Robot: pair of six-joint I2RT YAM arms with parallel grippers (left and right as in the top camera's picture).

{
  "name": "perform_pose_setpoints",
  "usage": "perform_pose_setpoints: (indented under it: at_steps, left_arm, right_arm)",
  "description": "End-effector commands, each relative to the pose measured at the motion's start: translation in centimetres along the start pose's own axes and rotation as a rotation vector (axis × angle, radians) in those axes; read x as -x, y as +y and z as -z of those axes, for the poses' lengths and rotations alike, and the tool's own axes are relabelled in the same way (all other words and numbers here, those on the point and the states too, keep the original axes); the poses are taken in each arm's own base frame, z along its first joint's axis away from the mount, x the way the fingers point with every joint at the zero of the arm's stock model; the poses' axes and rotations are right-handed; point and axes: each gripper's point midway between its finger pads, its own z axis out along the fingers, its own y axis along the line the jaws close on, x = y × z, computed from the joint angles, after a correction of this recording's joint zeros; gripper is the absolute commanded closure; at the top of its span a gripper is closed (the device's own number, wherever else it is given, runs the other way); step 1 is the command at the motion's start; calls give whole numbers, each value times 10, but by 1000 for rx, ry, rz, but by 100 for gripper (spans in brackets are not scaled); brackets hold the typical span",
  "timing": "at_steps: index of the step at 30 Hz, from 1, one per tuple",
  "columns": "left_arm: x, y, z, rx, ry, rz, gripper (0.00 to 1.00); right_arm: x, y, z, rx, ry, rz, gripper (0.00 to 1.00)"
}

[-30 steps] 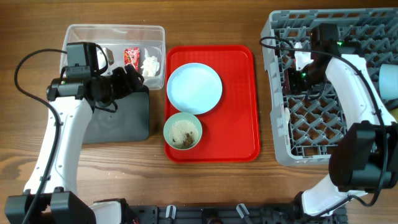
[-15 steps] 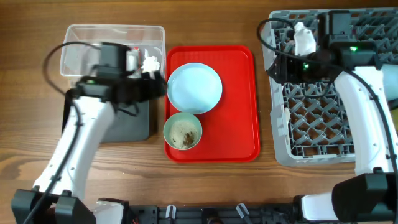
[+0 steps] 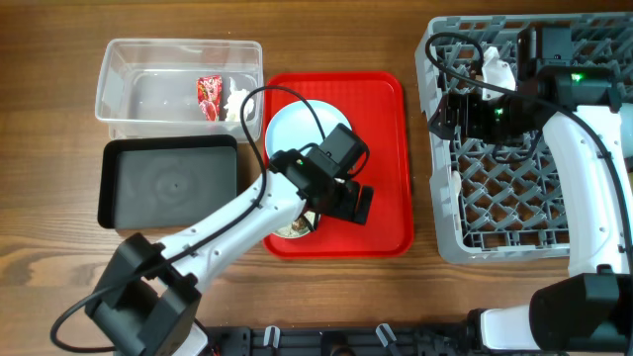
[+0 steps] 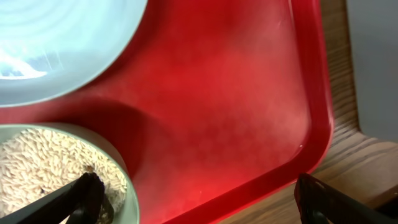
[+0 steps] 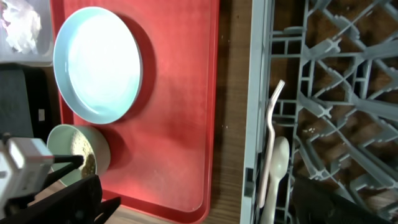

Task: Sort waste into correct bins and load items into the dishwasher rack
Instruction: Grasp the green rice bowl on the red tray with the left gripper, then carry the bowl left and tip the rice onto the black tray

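- Overhead: left gripper above pale green round bowl on red plastic tray's near side; right gripper over grey pegged rack's left edge.
- Left wrist: fingers wide apart, one over the bowl's whitish scraps.
- Right wrist: fingers apart; white plastic fork and spoon inside the rack.

You have a red serving tray lying flat near the middle of the wooden worktop, its longer sides running front to back. Its rim is raised, its corners rounded, its surface glossy with soft reflections. The worktop's brown grain runs left to right, with darker streaks.
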Motion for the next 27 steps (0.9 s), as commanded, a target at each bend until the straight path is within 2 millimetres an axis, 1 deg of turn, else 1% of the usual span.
perform_pose_setpoints:
  at_steps: [1,3,5,6,7,8,9,10,11,12,13,15,16,17,18,22,24,25,27]
  left_arm:
    - [-12,1,-22,54,51,29,0]
    - [-20,5,-39,87,95,22,0]
    - [-24,11,-48,118,115,39,0]
    - [-25,13,-50,126,121,46,2]
    - [-25,12,-50,125,120,45,7]
    - [-25,13,-50,126,121,45,18]
    - [-26,13,-50,127,123,46,51]
    - [-26,13,-50,128,124,46,65]
    - [-26,14,-50,133,124,45,73]
    - [-27,18,-49,155,124,45,75]
    - [-27,23,-49,181,119,43,78]
    - [-25,27,-48,206,108,40,80]
    - [-25,28,-48,210,106,39,83]
    - [-23,32,-47,232,93,37,88]
    - [-21,34,-47,247,84,35,89]
    - [-20,35,-47,254,81,34,96]
    - [-20,35,-45,252,78,36,96]
    - [-16,34,-41,244,62,48,96]
    - [-7,32,-25,221,15,74,96]
  right_arm:
    - [-2,4,4,16,1,-12,0]
    - [-3,4,4,16,5,-13,0]
    - [-3,4,4,16,3,-11,0]
    - [-3,4,4,16,3,-12,0]
    - [-3,4,4,16,5,-12,0]
    - [-3,4,4,16,5,-12,0]
    - [-3,4,4,16,5,-12,0]
    - [-3,4,4,16,5,-12,0]
    - [-3,4,4,16,5,-12,0]
    - [-3,4,4,16,5,-13,0]
    - [-3,4,4,16,6,-13,0]
    - [-3,4,4,16,5,-13,0]
    - [-3,4,4,16,6,-13,0]
    - [-4,4,4,16,9,-14,0]
    - [-5,4,4,16,11,-15,0]
    - [-6,4,4,16,17,-16,0]
    - [-6,4,4,16,19,-15,0]
    - [-7,4,4,16,21,-12,0]
    - [-8,4,4,16,26,-13,0]
